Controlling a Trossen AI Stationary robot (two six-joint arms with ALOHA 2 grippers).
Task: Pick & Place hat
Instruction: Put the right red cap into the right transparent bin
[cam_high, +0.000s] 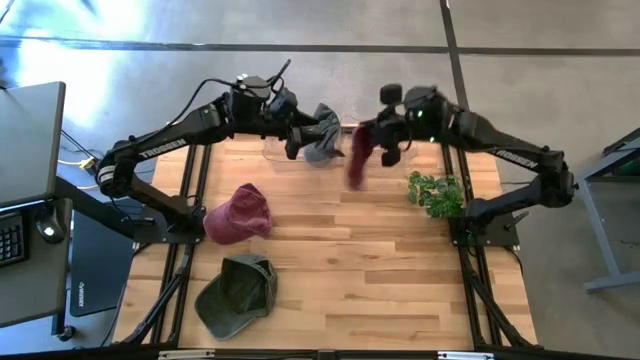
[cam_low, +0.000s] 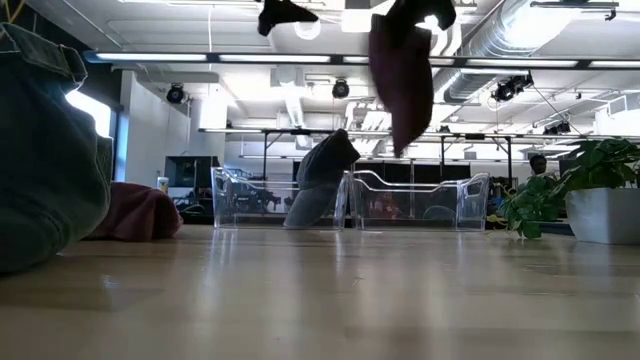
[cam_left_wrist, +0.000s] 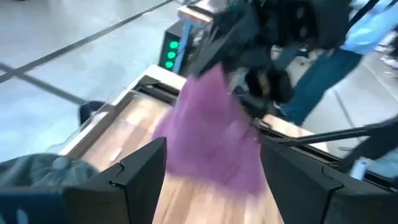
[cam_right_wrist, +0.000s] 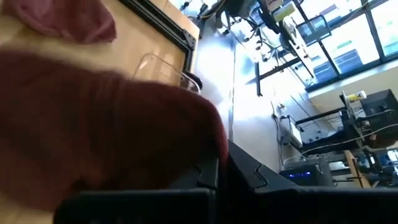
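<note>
So nearest the front edge of the table a green cap is lying flat, crumpled, with its brim pointing toward the front-left. A bit further back on the left a maroon cap is sitting on the wood, all slumped and soft looking.

Further in, the right gripper is hanging up in the air holding a dark red hat, fingers pinched together on the fabric. The hat is dangling limp off it, well above the tabletop; in the low view it's drooping down as a long floppy shape.

At the far edge, the left gripper is hovering with its fingers spread apart, nothing between them. Just beside it a grey hat is draping over the wall of a clear bin. A potted plant is standing over on the right side.
</note>
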